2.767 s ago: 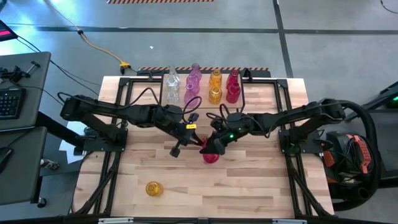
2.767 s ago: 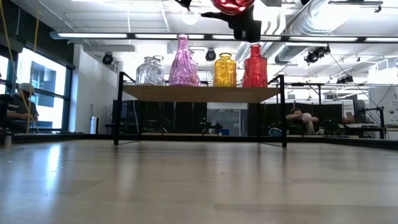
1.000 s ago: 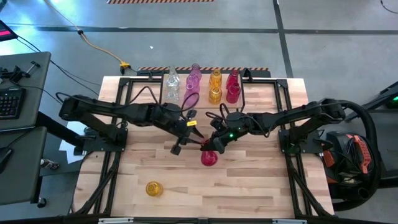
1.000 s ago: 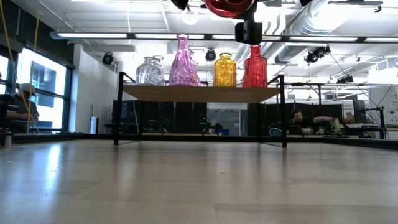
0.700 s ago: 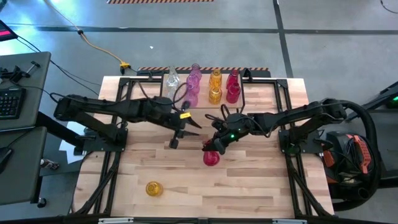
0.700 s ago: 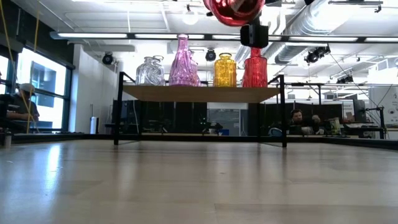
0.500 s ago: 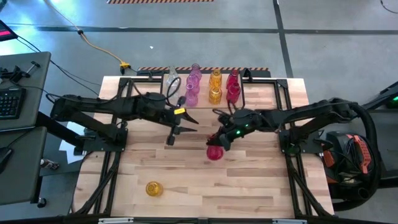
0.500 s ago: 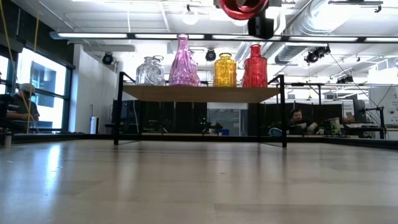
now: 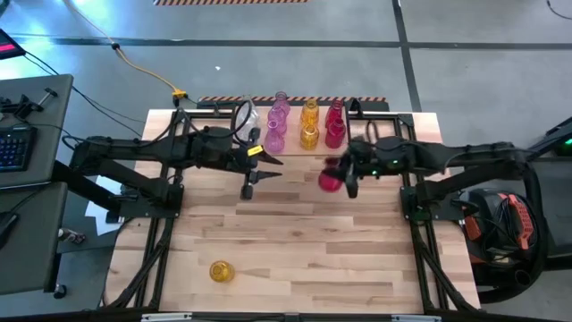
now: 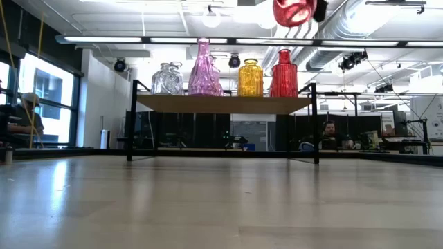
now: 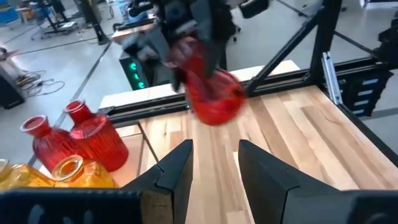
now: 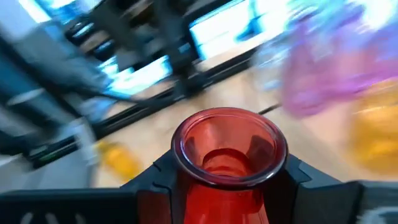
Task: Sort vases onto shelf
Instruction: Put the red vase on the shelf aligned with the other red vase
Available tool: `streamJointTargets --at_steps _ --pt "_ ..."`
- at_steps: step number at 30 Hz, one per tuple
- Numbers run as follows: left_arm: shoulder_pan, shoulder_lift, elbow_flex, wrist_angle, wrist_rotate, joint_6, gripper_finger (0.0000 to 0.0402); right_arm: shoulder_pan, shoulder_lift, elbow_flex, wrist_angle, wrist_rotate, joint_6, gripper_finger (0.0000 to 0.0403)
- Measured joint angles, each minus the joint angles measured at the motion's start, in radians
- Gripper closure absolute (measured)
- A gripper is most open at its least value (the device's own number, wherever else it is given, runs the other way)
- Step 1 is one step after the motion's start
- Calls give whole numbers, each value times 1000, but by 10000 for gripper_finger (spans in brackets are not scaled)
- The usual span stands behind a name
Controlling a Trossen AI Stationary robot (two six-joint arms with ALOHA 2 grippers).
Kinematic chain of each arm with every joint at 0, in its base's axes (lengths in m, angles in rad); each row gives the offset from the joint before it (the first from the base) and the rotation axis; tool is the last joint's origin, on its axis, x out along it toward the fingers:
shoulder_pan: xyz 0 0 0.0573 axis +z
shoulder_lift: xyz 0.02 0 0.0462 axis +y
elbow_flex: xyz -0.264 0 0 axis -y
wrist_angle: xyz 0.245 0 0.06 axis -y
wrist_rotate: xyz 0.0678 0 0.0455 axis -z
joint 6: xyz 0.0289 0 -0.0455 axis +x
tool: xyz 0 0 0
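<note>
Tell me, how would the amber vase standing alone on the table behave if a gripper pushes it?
The amber vase looks upright from above, so it would probably slide or tip over rather than roll. It seems to be glass, likely smooth and slippery for fingers, and it may crack if knocked hard. No other vase is near it on the table, so it has room to slide.

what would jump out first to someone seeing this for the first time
A red vase hangs in the air, gripped at its neck by the right hand, just in front of the shelf. On that shelf stand clear, pink, amber and red vases in a colourful row. One amber vase stands alone near the table's front edge.
</note>
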Motion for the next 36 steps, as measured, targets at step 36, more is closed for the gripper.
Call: streamJointTargets --at_steps 36 --pt "97 1 0 10 -4 -52 282 46 -364 -446 109 390 -225 273"
